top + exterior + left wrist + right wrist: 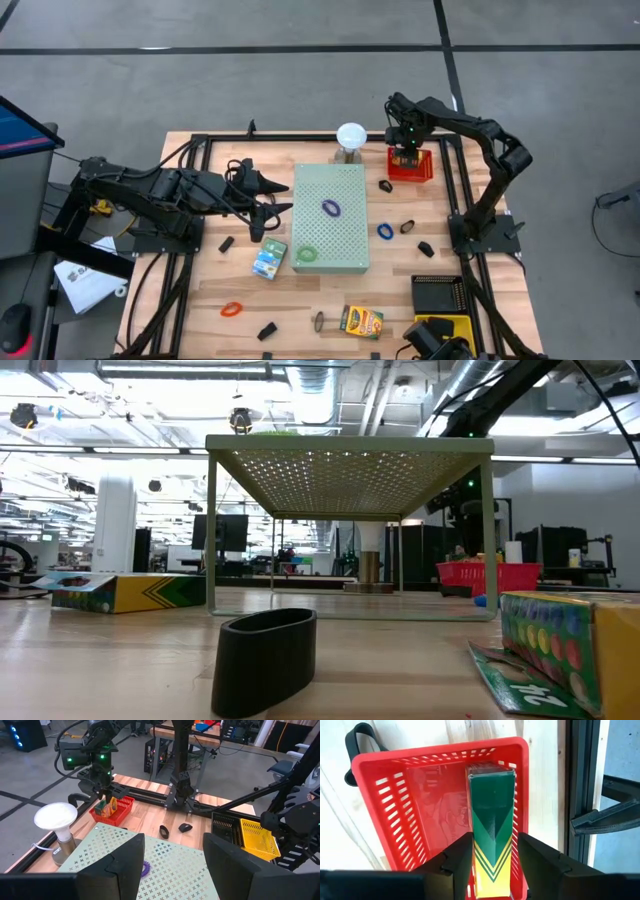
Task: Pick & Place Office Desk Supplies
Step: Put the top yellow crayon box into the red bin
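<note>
On the tabletop [300, 300], the left gripper [283, 208] hovers at the left edge of the green board [345, 250], its jaws apart and holding nothing. An orange loop [231, 309] and a black clip [267, 330] lie near the front edge, with a teal box [269, 258] just left of the board. A green loop [306, 254] and a purple loop [331, 207] rest on the board itself, and a yellow-green crayon box [361, 321] lies in front of it. A white dome lamp [350, 135] stands behind the board. A blue loop [385, 231] sits just right of the board. At the back right, the right gripper [492, 855] is over the red basket [395, 810], jaws on either side of a green-and-yellow box [492, 820] standing inside the basket; whether they grip it cannot be told. A yellow basket [445, 325] sits at the front right corner.
</note>
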